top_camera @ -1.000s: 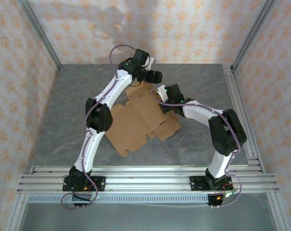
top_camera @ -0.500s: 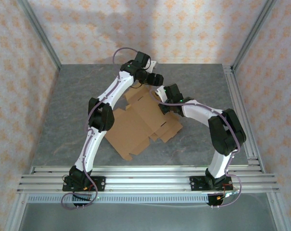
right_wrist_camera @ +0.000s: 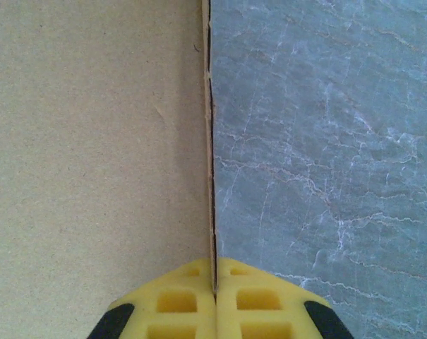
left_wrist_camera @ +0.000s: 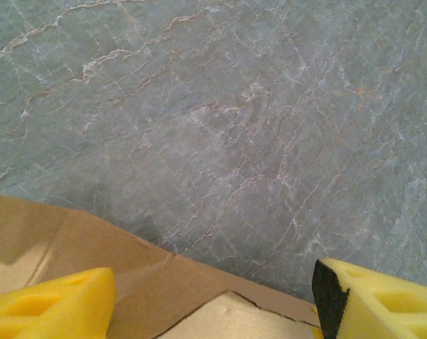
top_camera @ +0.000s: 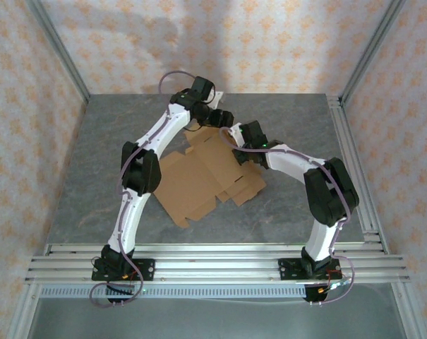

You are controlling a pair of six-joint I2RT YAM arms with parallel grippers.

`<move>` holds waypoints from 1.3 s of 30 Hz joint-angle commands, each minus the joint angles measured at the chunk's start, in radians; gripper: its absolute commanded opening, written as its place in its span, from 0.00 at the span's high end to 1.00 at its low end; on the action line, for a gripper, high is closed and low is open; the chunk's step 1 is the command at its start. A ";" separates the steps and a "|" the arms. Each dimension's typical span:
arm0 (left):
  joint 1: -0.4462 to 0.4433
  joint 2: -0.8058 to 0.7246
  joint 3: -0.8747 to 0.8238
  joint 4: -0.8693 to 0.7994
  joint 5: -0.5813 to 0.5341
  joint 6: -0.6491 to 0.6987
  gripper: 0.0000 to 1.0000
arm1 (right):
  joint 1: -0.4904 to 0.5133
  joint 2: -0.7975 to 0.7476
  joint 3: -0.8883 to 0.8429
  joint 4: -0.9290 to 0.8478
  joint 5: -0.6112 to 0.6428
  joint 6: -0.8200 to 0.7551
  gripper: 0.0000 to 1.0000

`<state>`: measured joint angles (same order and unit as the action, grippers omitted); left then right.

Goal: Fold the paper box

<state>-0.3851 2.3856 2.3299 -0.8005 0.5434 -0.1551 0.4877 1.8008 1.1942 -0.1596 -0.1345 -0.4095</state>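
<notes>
Just now the left gripper [left_wrist_camera: 213, 302] shifted a little left, fingers spread wide over the far edge of the paper box [top_camera: 199, 180]. It is partly raised off the grey table [top_camera: 100, 162]. The right gripper [right_wrist_camera: 214, 293] pinches its edge.

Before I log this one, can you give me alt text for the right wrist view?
The right gripper is shut, its yellow fingers pinching the thin edge of the paper box. That edge runs straight up the middle of the picture, with plain tan cardboard to its left and the grey veined table to its right.
</notes>
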 commanded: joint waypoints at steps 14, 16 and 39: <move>0.005 -0.053 -0.071 0.075 0.074 -0.248 0.35 | -0.005 0.036 0.060 -0.013 0.023 0.030 1.00; 0.002 -0.047 -0.073 0.082 0.069 -0.281 0.37 | -0.006 0.034 0.060 -0.006 0.014 0.031 1.00; -0.037 -0.019 -0.076 0.043 -0.070 -0.510 0.57 | 0.005 0.034 0.070 -0.005 0.016 0.000 1.00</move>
<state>-0.4118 2.3695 2.2631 -0.7315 0.5133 -0.6228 0.4877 1.8301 1.2285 -0.1680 -0.1276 -0.3973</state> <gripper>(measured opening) 0.431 0.047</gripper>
